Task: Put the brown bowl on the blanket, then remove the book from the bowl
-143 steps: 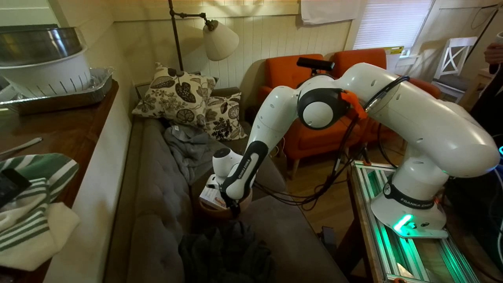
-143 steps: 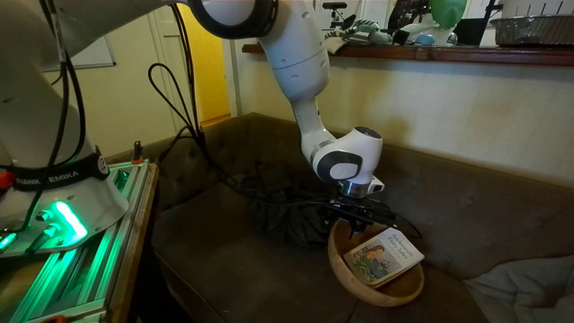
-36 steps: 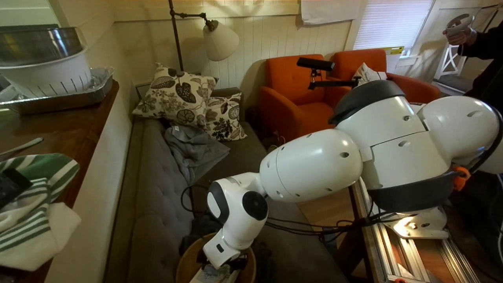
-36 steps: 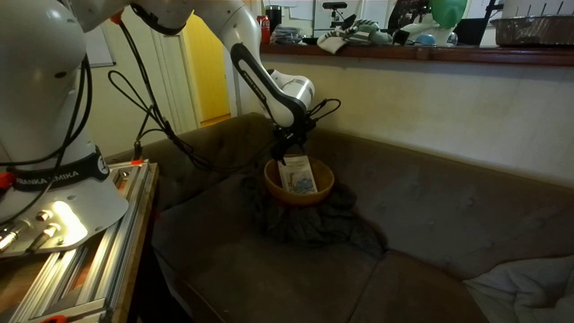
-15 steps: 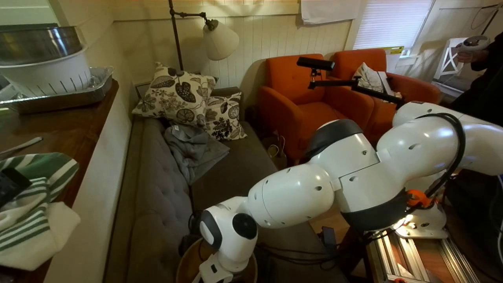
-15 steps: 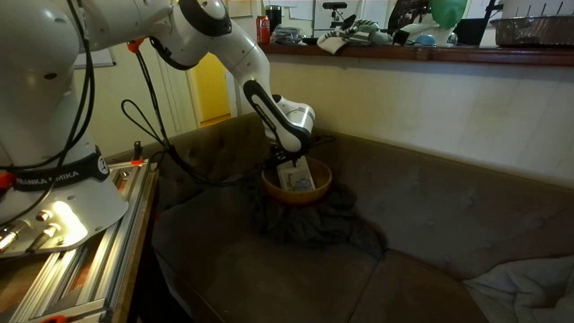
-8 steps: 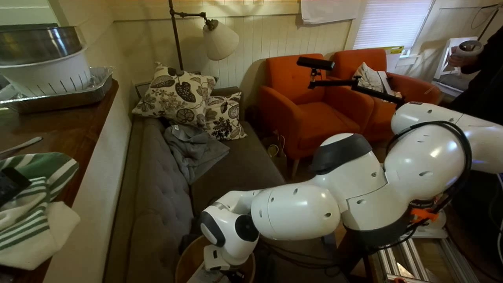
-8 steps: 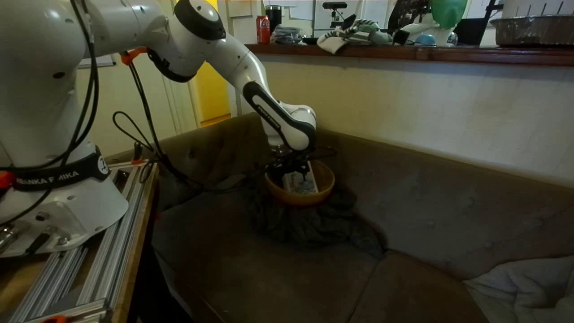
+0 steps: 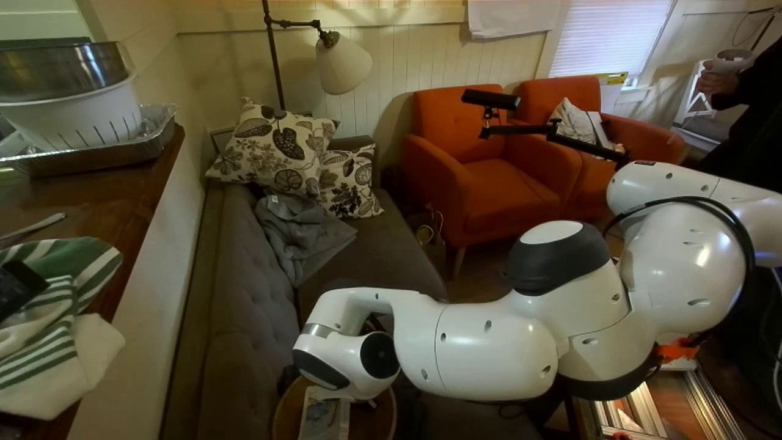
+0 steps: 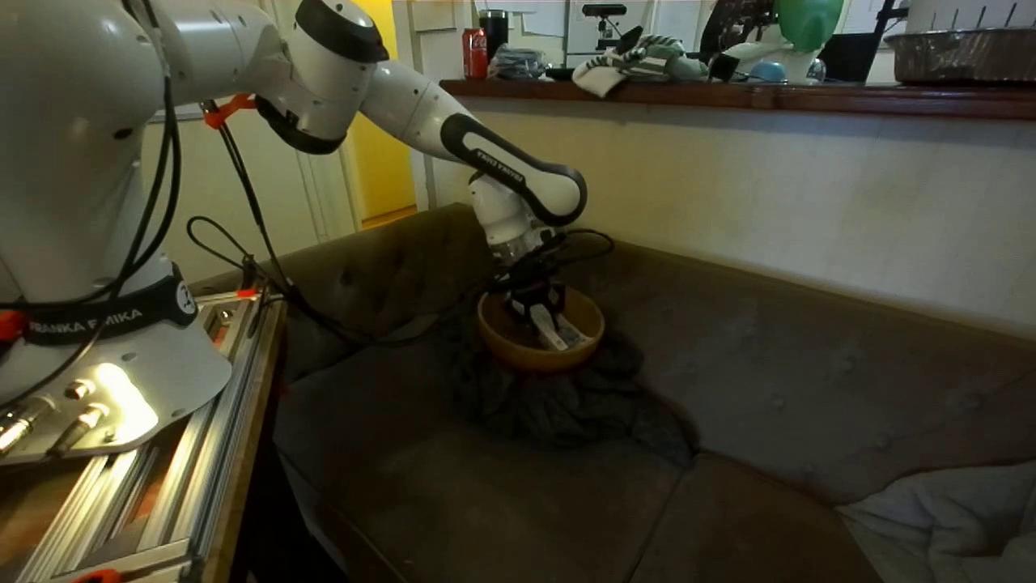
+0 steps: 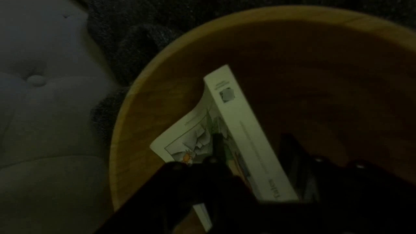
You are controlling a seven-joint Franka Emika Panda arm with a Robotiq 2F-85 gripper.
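White-blind window (image 9: 611, 38): brightest area, upper right of an exterior view.
Glossy white robot arm (image 9: 495, 354): glare spots on its curved shells.
Yellow-white lit panel on the robot base (image 10: 127, 398): overexposed, lower left.
Grey-brown tufted fabric sofa (image 10: 502, 502): dim, heavily shadowed.
Wrist view: very dark, greenish, soft; round tan-brown wooden bowl (image 11: 279, 13) fades to near-black, small white-cream book (image 11: 245, 133) palest, black tool (image 11: 253, 138) almost silhouetted.

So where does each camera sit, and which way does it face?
An exterior view: set high, looking along the sofa toward the lamp; the arm reaches in from the picture's right.
An exterior view: apparently near the robot's base, facing the sofa and counter; base and arm at the picture's left.
Wrist view: on the wrist, looking down into the brown bowl; the gripper shows at the bottom, straddling the book's spine.
Both exterior views share the arm, sofa, brown bowl and book.
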